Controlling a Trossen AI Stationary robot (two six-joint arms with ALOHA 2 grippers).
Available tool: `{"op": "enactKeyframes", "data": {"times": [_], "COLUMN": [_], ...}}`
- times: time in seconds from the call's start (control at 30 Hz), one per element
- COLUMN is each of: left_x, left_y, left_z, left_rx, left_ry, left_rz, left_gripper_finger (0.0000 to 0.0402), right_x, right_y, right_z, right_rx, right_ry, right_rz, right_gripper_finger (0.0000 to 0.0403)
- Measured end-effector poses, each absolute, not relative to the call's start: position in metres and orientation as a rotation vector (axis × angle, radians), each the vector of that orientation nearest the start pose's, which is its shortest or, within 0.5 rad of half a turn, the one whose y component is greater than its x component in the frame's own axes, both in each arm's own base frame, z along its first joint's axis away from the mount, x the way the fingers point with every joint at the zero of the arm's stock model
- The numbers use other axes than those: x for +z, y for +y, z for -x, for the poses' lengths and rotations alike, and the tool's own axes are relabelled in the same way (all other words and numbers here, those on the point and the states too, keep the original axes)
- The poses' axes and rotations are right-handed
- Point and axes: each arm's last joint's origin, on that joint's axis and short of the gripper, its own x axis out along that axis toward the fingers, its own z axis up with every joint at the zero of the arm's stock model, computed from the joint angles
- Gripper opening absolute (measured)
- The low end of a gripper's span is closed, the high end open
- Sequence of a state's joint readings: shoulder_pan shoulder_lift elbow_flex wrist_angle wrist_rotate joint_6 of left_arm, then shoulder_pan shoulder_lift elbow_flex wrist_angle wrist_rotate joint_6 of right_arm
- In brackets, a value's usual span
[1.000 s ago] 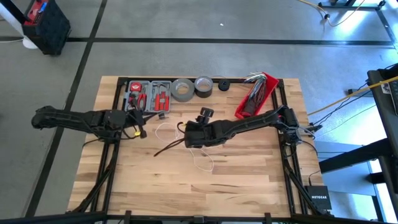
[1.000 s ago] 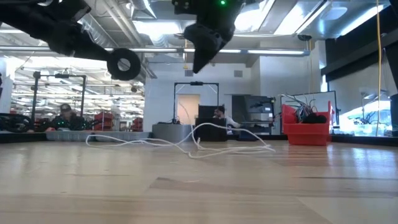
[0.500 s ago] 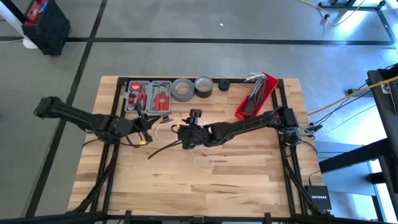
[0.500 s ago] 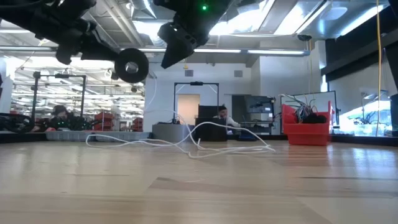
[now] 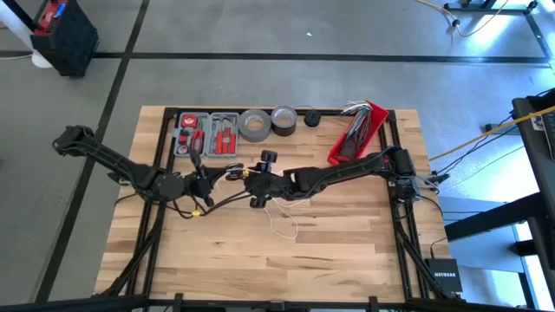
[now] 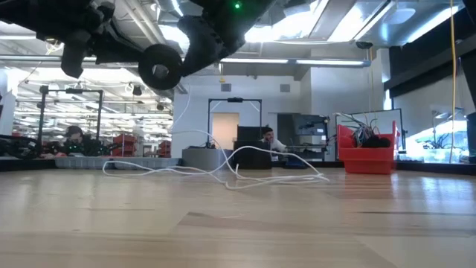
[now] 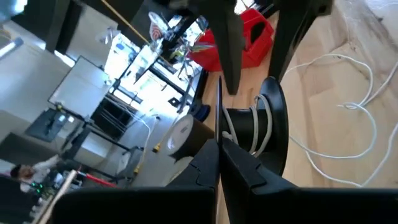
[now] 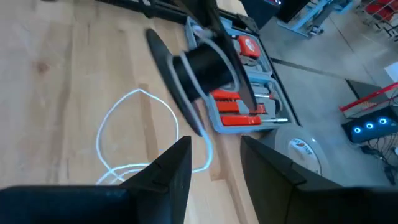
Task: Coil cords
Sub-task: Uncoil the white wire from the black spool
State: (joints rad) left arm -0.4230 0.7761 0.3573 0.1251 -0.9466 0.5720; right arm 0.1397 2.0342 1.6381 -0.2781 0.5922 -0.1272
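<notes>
Overhead, the left hand point(image 5: 208, 177) clamps a black plastic spool point(image 8: 205, 65) wound with thin white cord point(image 8: 134, 134); just beside it the right hand point(image 5: 247, 184) is part open.

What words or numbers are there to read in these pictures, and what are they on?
"NETGEAR": white letters on the black box by the table's corner, high view.
Round label on the tape roll, right wrist view: too blurred to read.
Signs in the room behind, low view: too small to read.
No other text shows.
</notes>
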Motion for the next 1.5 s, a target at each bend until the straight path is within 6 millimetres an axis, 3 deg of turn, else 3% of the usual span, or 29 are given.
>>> {"op": "enactKeyframes", "data": {"times": [0.27, 0.47, 0.53, 0.73, 0.97, 1.23, 1.5], "left_x": [0.219, 0.219, 0.219, 0.219, 0.221, 0.232, 0.245], "left_y": [-0.046, -0.046, -0.046, -0.043, -0.035, -0.035, -0.04], "left_z": [-0.156, -0.156, -0.156, -0.156, -0.158, -0.158, -0.143], "left_rx": [0.431, 0.431, 0.431, 0.481, 0.559, 0.587, 0.534], "left_ry": [0.373, 0.376, 0.378, 0.382, 0.339, 0.228, 0.141], "left_rz": [-0.757, -0.759, -0.758, -0.721, -0.57, -0.428, -0.376], "left_gripper_finger": [0.0, 0.0, 0.0, 0.0, 0.0, 0.0, 0.0], "right_x": [0.227, 0.226, 0.228, 0.252, 0.26, 0.235, 0.221], "right_y": [0.04, 0.042, 0.047, 0.075, 0.098, 0.082, 0.063], "right_z": [-0.462, -0.461, -0.46, -0.463, -0.469, -0.476, -0.471], "right_rx": [-0.437, -0.437, -0.449, -0.43, -0.229, -0.19, -0.289], "right_ry": [0.706, 0.725, 0.724, 0.644, 0.51, 0.61, 0.762], "right_rz": [0.398, 0.467, 0.493, 0.547, 0.535, 0.553, 0.549], "right_gripper_finger": [0.013, 0.0027, 0.0011, 0.0011, 0.0009, 0.0007, 0.0004]}}
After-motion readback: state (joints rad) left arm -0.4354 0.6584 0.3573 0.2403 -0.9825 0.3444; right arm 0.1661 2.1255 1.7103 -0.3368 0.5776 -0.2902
